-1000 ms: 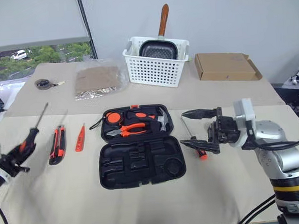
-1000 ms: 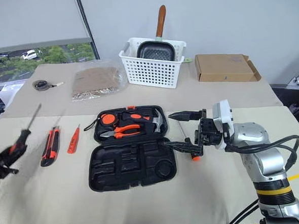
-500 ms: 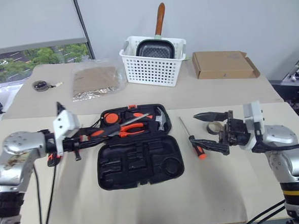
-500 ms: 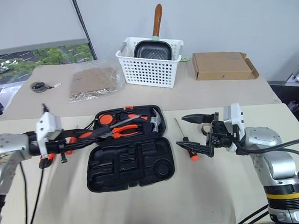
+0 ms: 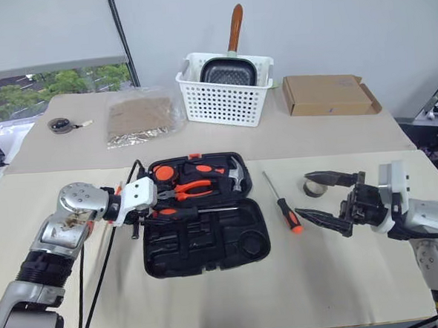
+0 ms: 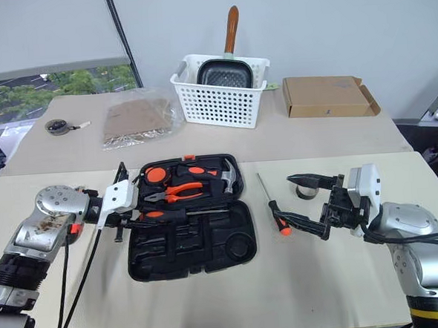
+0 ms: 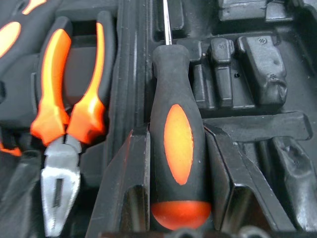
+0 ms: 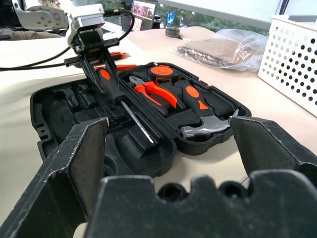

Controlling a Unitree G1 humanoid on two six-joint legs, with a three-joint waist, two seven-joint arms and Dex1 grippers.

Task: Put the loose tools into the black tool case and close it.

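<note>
left hand (image 5: 149, 211) pinching screwdriver (image 7: 177, 148) over case (image 5: 209, 246) | right hand (image 5: 327, 198) spread, empty | tip: line shaft with its recess, press flat, then release

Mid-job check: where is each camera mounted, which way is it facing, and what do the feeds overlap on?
Head eyes: on the head, looking forward and down over the table; both arms show, left gripper and right gripper.
Left wrist: on the left arm, looking along its fingers at the screwdriver they clamp over the case.
Right wrist: on the right arm, looking across its open fingers toward the case and left gripper.
Shared: every view shows the case and held screwdriver.
</note>
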